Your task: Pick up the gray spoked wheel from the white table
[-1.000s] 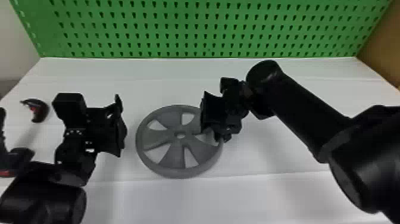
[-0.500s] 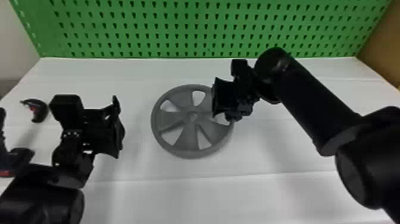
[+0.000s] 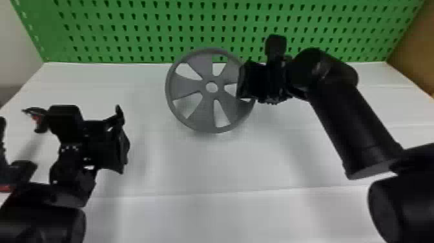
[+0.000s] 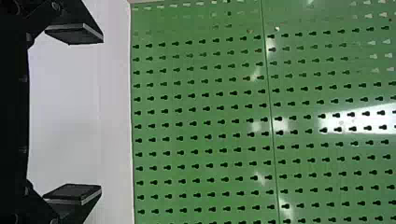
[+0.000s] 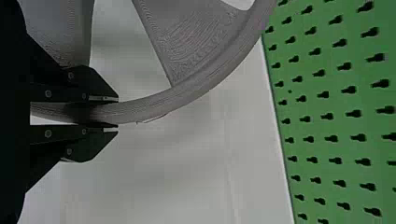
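The gray spoked wheel [image 3: 207,110] appears to be clear of the bench [image 3: 193,168], held out sideways by the right end effector [image 5: 117,113], which is clenched on its rim; the left end effector [image 4: 102,113] is released, its fingers spread wide. With only one edge pinched, the wheel's overhanging weight could make it droop or twist in the grip, and a rim slipping from those flat fingers would drop it. Carrying it further forward might knock it against the green pegboard [image 3: 149,22]. The head view gives the whole wheel; the right wrist view reveals fingers on both sides of the rim.
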